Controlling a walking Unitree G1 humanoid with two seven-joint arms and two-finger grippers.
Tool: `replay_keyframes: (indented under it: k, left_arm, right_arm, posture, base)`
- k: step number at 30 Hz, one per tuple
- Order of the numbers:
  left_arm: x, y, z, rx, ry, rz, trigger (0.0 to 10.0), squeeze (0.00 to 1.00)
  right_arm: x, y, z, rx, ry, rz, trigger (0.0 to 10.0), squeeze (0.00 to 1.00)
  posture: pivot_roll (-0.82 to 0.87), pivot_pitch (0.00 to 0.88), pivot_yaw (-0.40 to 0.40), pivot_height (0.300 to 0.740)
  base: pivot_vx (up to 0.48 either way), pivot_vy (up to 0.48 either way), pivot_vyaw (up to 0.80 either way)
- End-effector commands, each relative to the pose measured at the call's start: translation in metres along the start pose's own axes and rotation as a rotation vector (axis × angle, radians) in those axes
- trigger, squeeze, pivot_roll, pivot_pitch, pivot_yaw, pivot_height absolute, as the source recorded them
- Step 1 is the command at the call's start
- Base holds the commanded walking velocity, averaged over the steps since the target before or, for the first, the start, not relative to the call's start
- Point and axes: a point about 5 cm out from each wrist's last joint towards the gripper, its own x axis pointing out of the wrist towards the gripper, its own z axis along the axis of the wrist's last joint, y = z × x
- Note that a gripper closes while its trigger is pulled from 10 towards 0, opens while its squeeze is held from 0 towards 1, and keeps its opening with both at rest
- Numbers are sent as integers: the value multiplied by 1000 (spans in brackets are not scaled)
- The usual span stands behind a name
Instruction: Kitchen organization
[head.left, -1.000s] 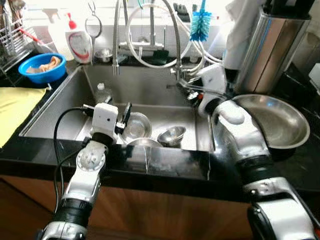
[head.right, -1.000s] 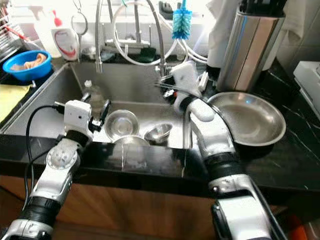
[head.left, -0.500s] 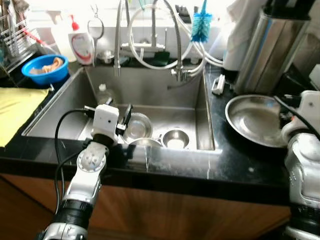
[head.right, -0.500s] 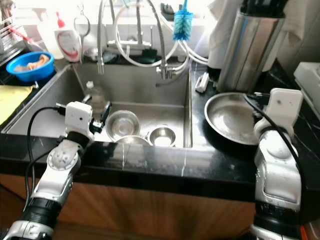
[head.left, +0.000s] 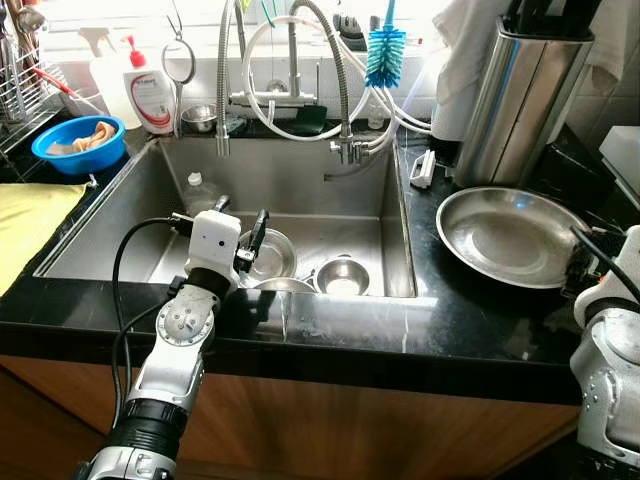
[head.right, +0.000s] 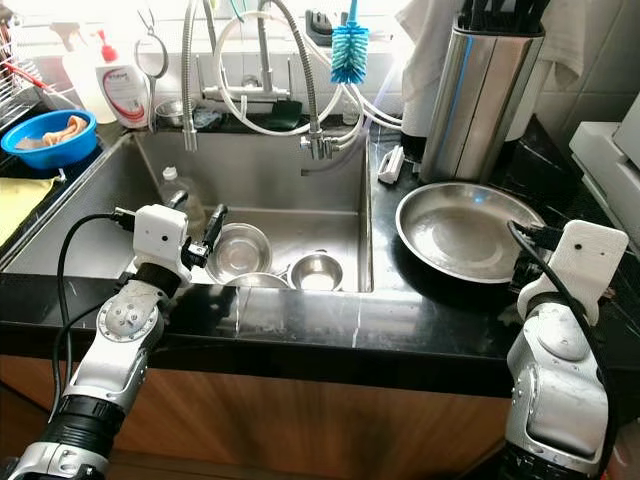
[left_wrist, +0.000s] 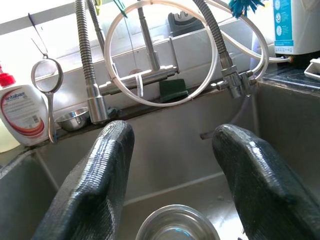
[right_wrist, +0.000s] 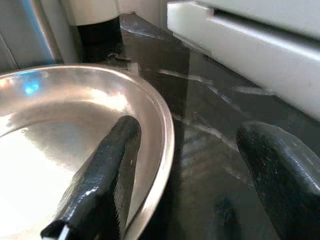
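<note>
I have the left gripper (left_wrist: 172, 180) over the front of the stainless steel sink (head.left: 300, 180), its jaws spread wide with nothing between them. Just past its fingertips, at 12 o'clock from the gripper, a round steel bowl (head.left: 272, 253) sits on the sink floor; a smaller steel bowl (head.left: 343, 275) lies at 3 o'clock from that one, and a clear bottle (head.left: 203, 188) lies at 10 o'clock, against the sink's left wall.

My right gripper (right_wrist: 200, 180) is out at the right end of the black stone bench (head.left: 480, 320). Its jaws are also spread: one finger (right_wrist: 107, 175) reaches over the inside of the large shallow steel pan (head.left: 505, 235), the other is over the bare bench, so the pan's rim lies between them. I cannot tell whether the inner finger touches the pan.

Behind the pan, at 12 o'clock, stands a tall steel knife holder (head.left: 520, 100). At the sink's far edge I see the coiled spring tap (head.left: 290, 70), a blue bottle brush (head.left: 385, 55) and a white soap bottle with a red pump (head.left: 148, 90). A blue bowl (head.left: 78, 140) sits at 9 o'clock from the soap.
</note>
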Motion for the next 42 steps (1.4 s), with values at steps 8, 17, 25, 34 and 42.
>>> replay_keyframes:
  k: [8,17,25,34,42]
  left_arm:
    - [-1,2,2,22,-7,-4,10000,0]
    - [-1,2,2,23,-8,-4,10000,0]
    - [-1,2,2,22,-7,-5,10000,0]
    - [-1,2,3,24,-9,-3,10000,0]
    - [-1,3,3,27,-10,-3,10000,0]
  right_arm:
    - [0,3,6,46,1,9,10000,0]
    - [0,3,10,98,-18,-6,10000,0]
    - [0,14,-2,216,66,43,10000,0]
    - [2,19,-5,283,101,63,10000,0]
    - [5,20,-8,337,128,32,9373,0]
  posture:
    - [-65,0,37,740]
    - [-65,0,38,740]
    - [-61,0,39,740]
    - [-60,0,40,740]
    - [-56,0,41,740]
  base:
    - [0,0,0]
    - [0,0,0]
    - [0,0,0]
    - [0,0,0]
    - [0,0,0]
